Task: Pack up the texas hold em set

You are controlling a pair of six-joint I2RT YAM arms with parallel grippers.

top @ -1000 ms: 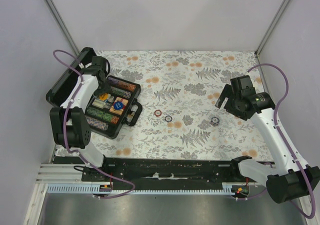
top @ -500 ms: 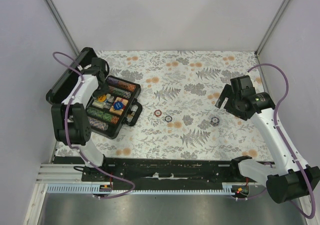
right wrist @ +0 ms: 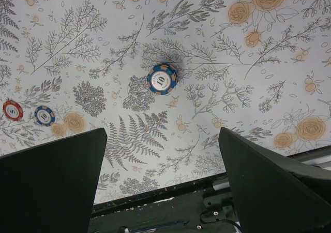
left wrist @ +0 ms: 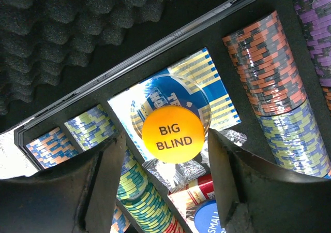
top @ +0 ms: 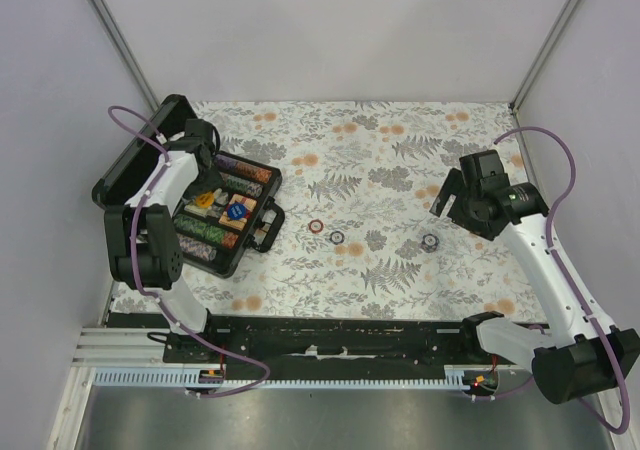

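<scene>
The black case [top: 272, 185] lies open at the table's left, its foam-lined lid [top: 135, 160] raised behind it. Rows of striped chips [left wrist: 269, 62] fill its slots. An orange "BIG BLIND" button [left wrist: 172, 133] lies free on a blue card box in the middle slot; it also shows in the top view [top: 205, 201]. A blue button [left wrist: 209, 217] and a red card box [left wrist: 199, 189] lie beside it. My left gripper [left wrist: 168, 176] is open and empty just above the button. My right gripper [right wrist: 163, 176] is open and empty above a small stack of blue "10" chips [right wrist: 162, 79].
Two single chips and a small stack lie on the floral cloth: a red one [top: 316, 226], a dark one [top: 338, 237] and the blue stack [top: 429, 241]. The case's handle [top: 270, 232] points toward the table's middle. Grey walls stand close on the left and right.
My left gripper has opened wider above the orange button in the case. The right arm has barely moved.
</scene>
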